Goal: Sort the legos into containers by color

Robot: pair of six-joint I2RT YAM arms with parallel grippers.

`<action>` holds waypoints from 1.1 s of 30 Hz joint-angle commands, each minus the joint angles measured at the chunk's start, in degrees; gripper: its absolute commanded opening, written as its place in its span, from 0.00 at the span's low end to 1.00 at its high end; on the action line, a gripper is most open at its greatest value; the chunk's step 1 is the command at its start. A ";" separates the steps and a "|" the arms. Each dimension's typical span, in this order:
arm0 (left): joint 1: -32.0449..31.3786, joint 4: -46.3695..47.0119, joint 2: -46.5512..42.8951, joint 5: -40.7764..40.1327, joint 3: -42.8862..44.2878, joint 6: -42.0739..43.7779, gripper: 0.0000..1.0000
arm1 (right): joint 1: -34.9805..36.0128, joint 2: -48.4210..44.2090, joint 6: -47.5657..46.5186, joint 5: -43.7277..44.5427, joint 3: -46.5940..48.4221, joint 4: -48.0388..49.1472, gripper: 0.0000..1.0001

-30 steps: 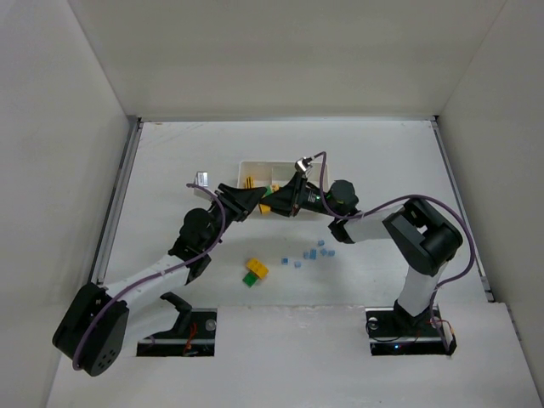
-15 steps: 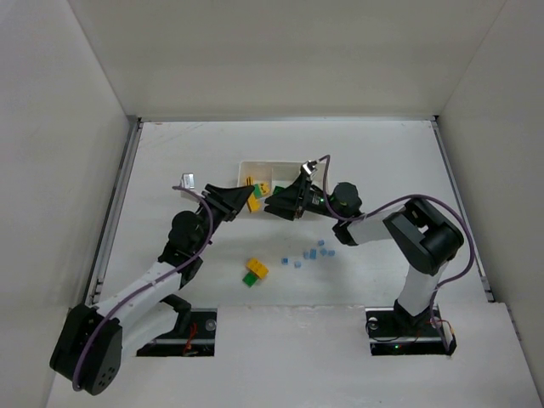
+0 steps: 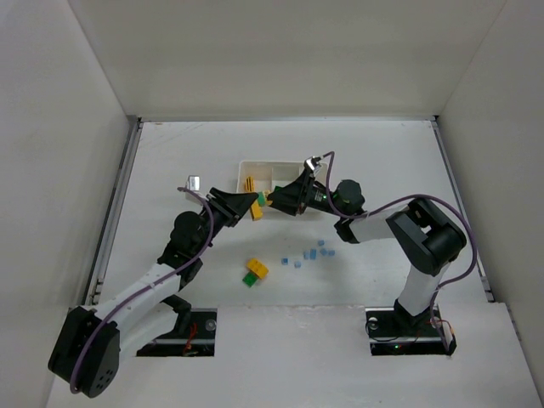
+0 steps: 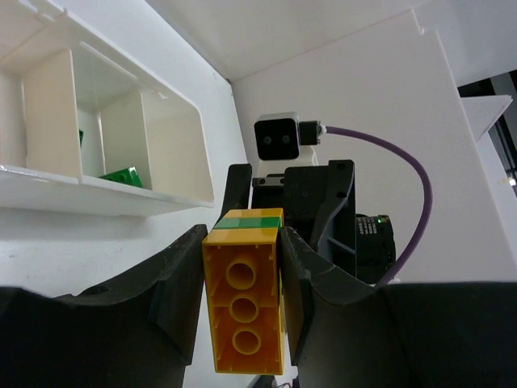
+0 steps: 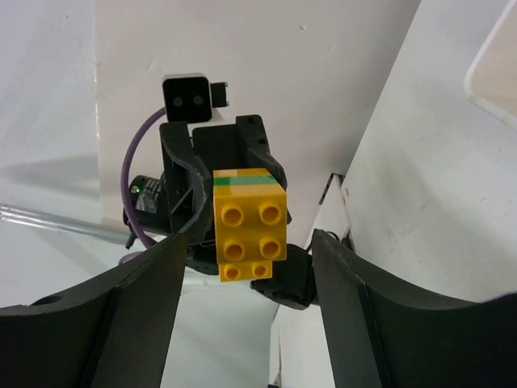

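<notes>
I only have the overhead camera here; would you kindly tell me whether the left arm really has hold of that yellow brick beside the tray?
Observer: Yes. The left wrist view shows the left jaws clamped on the yellow brick, gripping its long sides.
Operator: Thank you. Is it plain yellow?
Observer: No, a thin green strip shows at one end.
Operator: And the right arm?
Observer: Its wrist view shows the right jaws wide open, with a gap on each side of the brick.
</notes>
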 commanded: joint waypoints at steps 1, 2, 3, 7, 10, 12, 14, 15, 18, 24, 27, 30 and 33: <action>-0.53 2.37 0.04 2.06 -0.38 -1.31 0.16 | -0.47 -0.37 -1.31 -0.15 2.08 6.95 0.67; -0.53 2.37 0.13 2.24 -0.29 -1.57 0.16 | -0.56 -0.28 -1.31 -0.06 2.16 6.95 0.65; -0.53 2.37 0.22 2.42 -0.21 -1.83 0.16 | -0.56 -0.28 -1.31 -0.06 2.34 6.95 0.62; -0.62 2.11 0.48 2.86 -0.12 -2.63 0.16 | -0.56 -0.11 -1.57 -0.06 2.60 6.78 0.53; -0.62 2.11 0.57 3.30 -0.12 -2.98 0.16 | -0.82 0.16 -2.18 0.29 2.52 6.25 0.44; -0.62 1.93 0.48 3.30 -0.12 -3.07 0.17 | -0.82 0.25 -2.54 0.55 2.43 5.63 0.40; -0.36 1.93 0.65 3.30 -0.21 -3.07 0.19 | -0.82 0.16 -3.24 0.99 2.25 4.93 0.37; -0.27 1.93 0.83 3.30 -0.21 -3.15 0.20 | -0.82 -0.01 -3.68 1.25 2.16 4.41 0.36; -0.53 1.93 1.62 2.68 -0.12 -3.24 0.31 | -0.65 -0.63 -5.34 2.13 1.90 2.21 0.34; -1.32 2.55 3.38 2.24 1.20 -2.54 0.35 | -0.38 -2.12 -8.69 3.54 2.25 -2.54 0.33; -1.67 2.98 4.08 2.24 1.55 -2.45 0.34 | -0.21 -2.21 -8.78 3.81 2.43 -2.72 0.33; -2.11 3.77 4.61 1.98 1.55 -2.45 0.35 | -0.12 -1.78 -8.43 3.81 2.60 -2.37 0.33; -2.20 4.48 4.87 1.71 1.29 -2.54 0.36 | 0.06 -1.42 -8.25 3.81 2.69 -2.02 0.33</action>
